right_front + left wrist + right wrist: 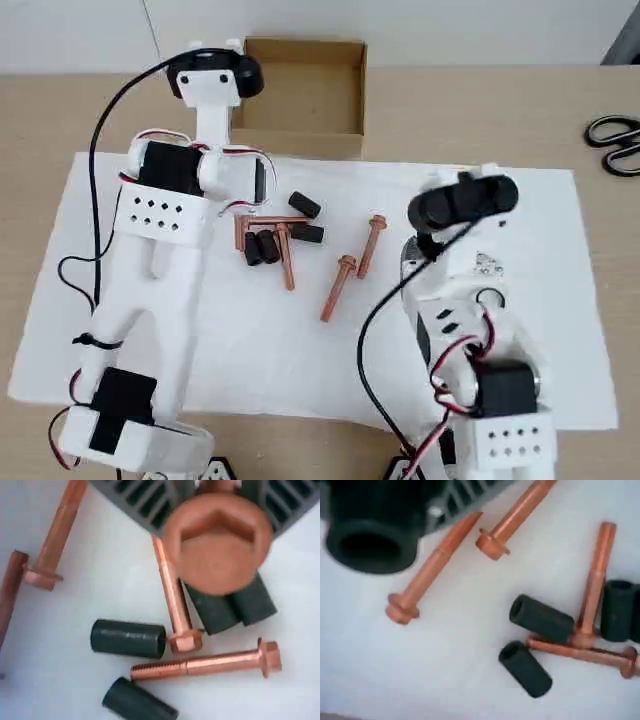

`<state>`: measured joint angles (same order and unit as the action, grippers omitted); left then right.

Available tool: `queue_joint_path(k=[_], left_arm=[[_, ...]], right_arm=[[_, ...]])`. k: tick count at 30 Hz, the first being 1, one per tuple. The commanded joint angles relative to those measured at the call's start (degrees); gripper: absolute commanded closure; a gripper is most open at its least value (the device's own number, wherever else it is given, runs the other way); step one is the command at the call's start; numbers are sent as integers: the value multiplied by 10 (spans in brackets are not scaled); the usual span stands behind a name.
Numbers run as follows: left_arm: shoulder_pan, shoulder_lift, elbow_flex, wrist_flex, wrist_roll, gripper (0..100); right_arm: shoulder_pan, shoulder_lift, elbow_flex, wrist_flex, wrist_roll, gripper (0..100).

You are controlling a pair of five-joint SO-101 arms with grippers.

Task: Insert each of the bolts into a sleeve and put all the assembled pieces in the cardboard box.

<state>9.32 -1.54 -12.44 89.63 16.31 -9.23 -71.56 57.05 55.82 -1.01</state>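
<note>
Copper bolt (217,542) sat clamped in the left gripper (216,497), right gripper (395,502) squeezed a black sleeve (370,537), both over the white sheet (300,350).

I am two arms of white printed plastic with black motor blocks set at the joints. My left arm (160,270), at nine o'clock, bears a plate (160,212) with two rows of small dark holes; my right arm (465,275), at four o'clock, has the same. Black cables (95,180) loop along both, and thin red and white wires show at the joints. My fingers (135,500) are grey and ribbed.
</note>
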Motion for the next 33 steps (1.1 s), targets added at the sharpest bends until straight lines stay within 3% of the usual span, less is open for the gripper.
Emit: queue_joint_path(k=[1,4,10,20,26,33], left_arm=[[16,-33,-5,-36,4,994],[51,-33,-4,-38,10,994],[99,-33,-2,-34,92,994],[113,-33,-17,-51,136,994],[176,-33,-93,-53,134,994],[239,-111,-169,59,112,994]], right_arm=[[-31,-74,80,-51,-19,995],[-80,-143,140,-58,-27,995],[-134,-309,222,-81,-157,995],[-135,-315,287,-82,-162,995],[-160,-315,302,-87,-162,995],[-171,-315,312,-106,-161,995]])
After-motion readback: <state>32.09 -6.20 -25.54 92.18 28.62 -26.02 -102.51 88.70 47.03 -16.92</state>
